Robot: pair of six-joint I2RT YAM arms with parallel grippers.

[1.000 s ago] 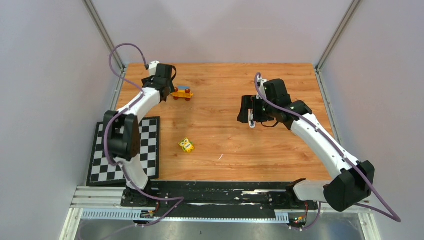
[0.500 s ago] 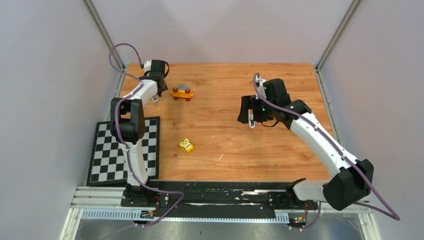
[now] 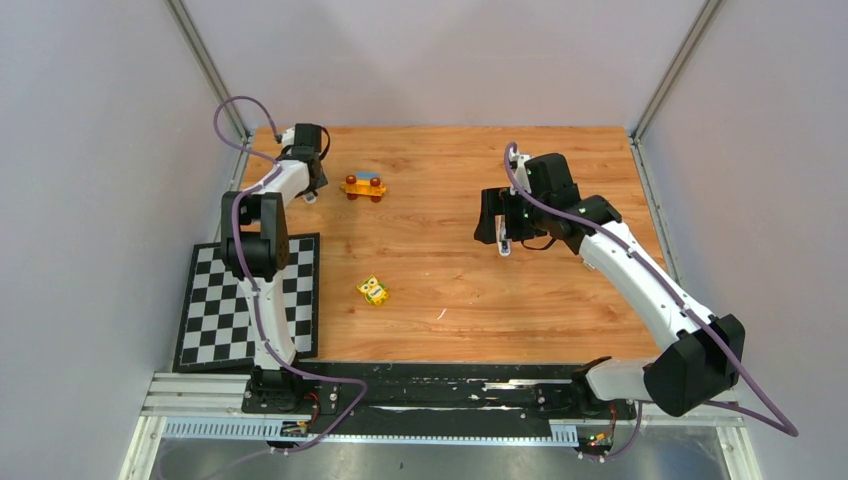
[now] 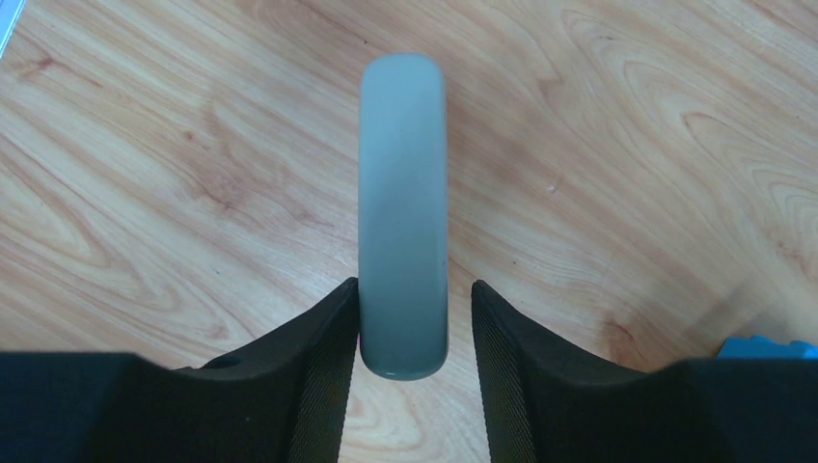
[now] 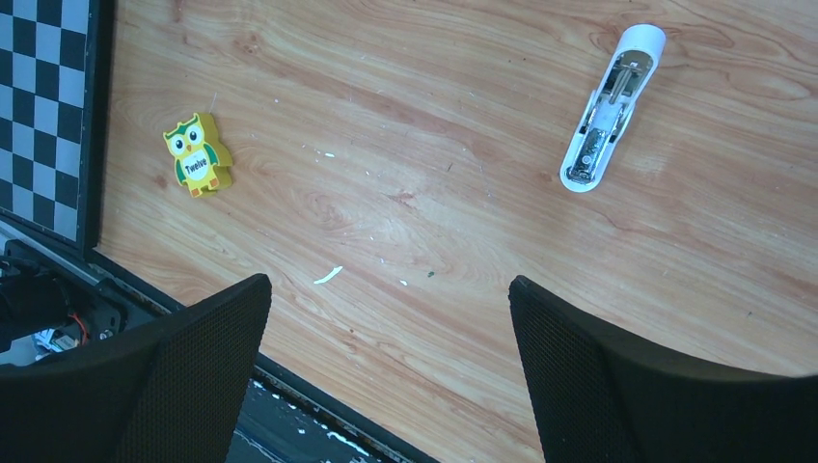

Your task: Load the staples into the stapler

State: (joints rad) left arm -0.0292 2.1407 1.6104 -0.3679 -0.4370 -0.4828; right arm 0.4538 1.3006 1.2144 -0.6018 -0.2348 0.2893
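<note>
At the table's (image 3: 450, 170) near left edge lies a checkerboard mat (image 3: 212, 322).

My left claw (image 4: 415, 285) reaches to the far left corner of the wood. Its fingers are set narrow on either side of a pale grey bar (image 4: 402, 193) with rounded ends. The bar touches one finger, and a strip of wood shows between it and the other. It looks soft and out of focus. I cannot tell whether I am gripping it or only straddling it, nor what it is.

Just right of that claw stands a yellow toy car (image 3: 363, 186) with red wheels and a blue top. Nearer, toward the middle of the table, a yellow owl block (image 5: 198, 157) printed "Twelve" lies flat. Right of it and a little nearer is a thin pale sliver (image 5: 328, 275), too small for me to name.

The stapler (image 5: 610, 111), white, lies right of centre at mid depth, well apart from the toys. It is opened up, with its metal channel facing upward.

My right claw (image 5: 388, 282) hangs above the table there, jaws spread wide and holding nothing. In the wrist view the stapler sits beyond one finger, not between the two.
</note>
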